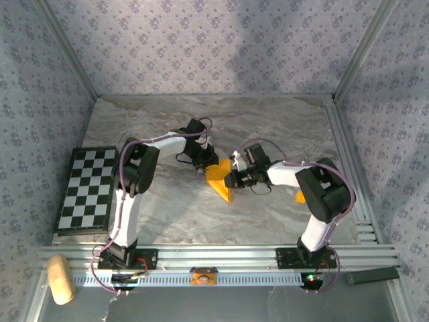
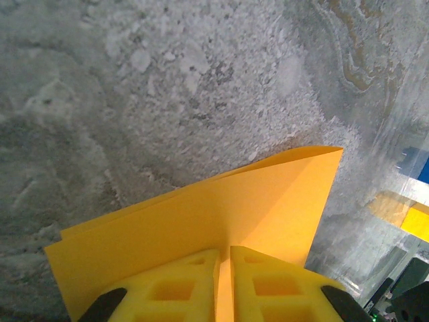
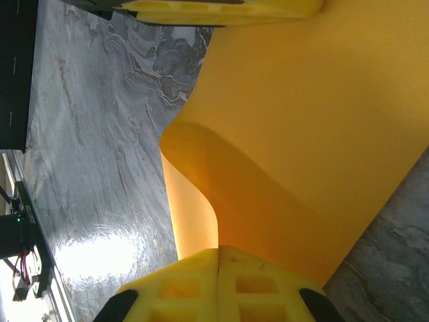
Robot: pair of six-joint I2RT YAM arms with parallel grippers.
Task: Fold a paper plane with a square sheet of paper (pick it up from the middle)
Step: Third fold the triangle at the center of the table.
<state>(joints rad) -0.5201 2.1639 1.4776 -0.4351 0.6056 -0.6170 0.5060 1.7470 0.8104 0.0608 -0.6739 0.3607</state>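
Note:
The square sheet of paper (image 1: 220,180) is orange-yellow and folded into a pointed wedge, held at the middle of the marble table. My left gripper (image 1: 209,164) is slightly open at its far edge. In the left wrist view the yellow fingers (image 2: 174,288) are slightly apart at the paper (image 2: 221,215). My right gripper (image 1: 231,180) is shut on the near right edge. In the right wrist view the paper (image 3: 301,134) curls away from the closed fingers (image 3: 181,285), and the left gripper's fingers (image 3: 221,10) show at the top. The paper plane is not yet finished.
A black-and-white chequered board (image 1: 87,191) lies at the table's left edge. A tiny orange bit (image 1: 301,196) sits beside the right arm. A cork-coloured block (image 1: 60,278) rests below the metal rail (image 1: 214,258) at the near left.

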